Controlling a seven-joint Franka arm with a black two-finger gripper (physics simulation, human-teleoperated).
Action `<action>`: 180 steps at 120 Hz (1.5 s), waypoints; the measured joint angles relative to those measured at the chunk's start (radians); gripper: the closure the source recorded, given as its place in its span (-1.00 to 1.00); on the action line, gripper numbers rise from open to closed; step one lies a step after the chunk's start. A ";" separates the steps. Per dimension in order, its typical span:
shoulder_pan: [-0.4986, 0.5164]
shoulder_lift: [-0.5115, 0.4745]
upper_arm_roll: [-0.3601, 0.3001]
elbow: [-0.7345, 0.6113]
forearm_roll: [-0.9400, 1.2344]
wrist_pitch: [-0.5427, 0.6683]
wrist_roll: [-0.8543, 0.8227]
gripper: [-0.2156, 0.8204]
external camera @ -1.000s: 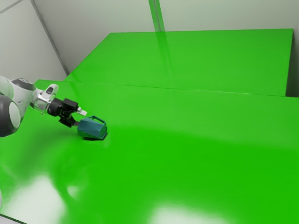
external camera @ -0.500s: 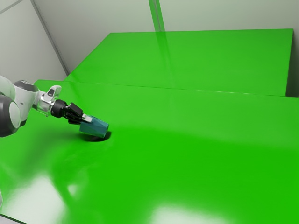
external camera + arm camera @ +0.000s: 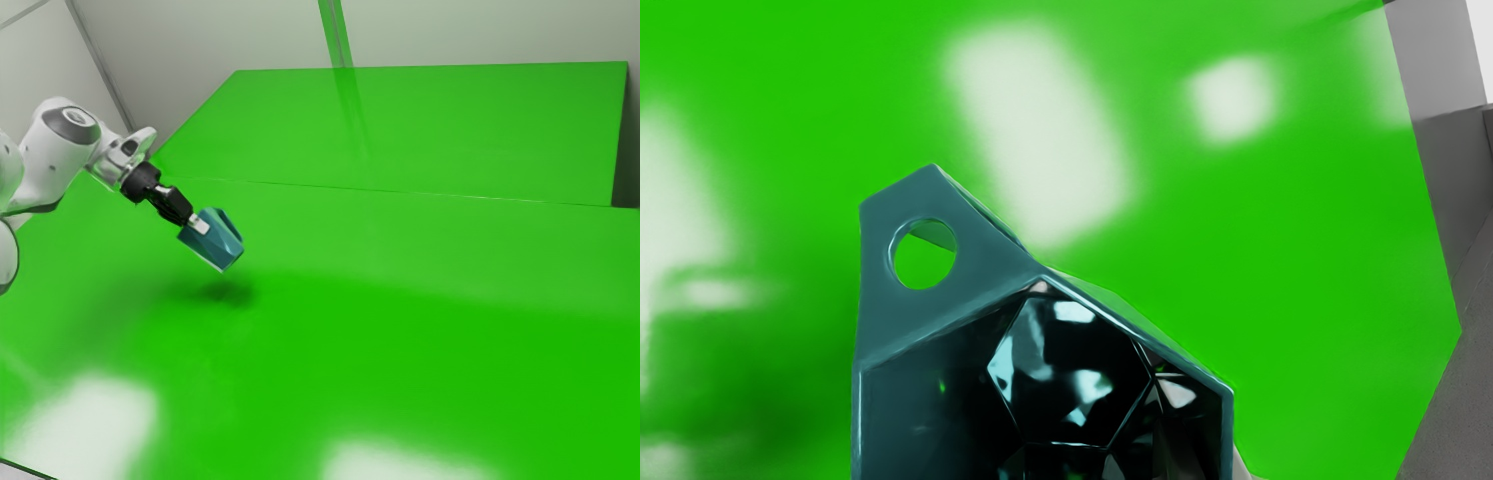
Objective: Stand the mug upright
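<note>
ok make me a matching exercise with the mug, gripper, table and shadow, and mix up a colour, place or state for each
1. mug
2. gripper
3. table
4. shadow

A. black, shut on the mug
B. a dark patch on the table, below the raised mug
C. teal, held tilted in the air
D. bright green, with shiny white reflections

Pairs: 1-C, 2-A, 3-D, 4-B
</note>
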 joint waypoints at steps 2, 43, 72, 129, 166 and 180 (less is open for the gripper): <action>-0.011 -0.014 -0.010 0.000 0.038 0.013 -0.011 0.92; -0.120 -0.162 -0.164 -0.122 0.573 0.291 -0.295 0.93; -0.124 -0.144 -0.221 -0.230 0.723 0.497 -0.455 0.93; -0.119 -0.077 -0.223 -0.282 0.735 0.631 -0.649 0.85; -0.121 -0.139 -0.231 -0.282 0.713 0.618 -0.708 -0.20; -0.118 -0.168 -0.231 -0.226 0.693 0.565 -0.722 -0.36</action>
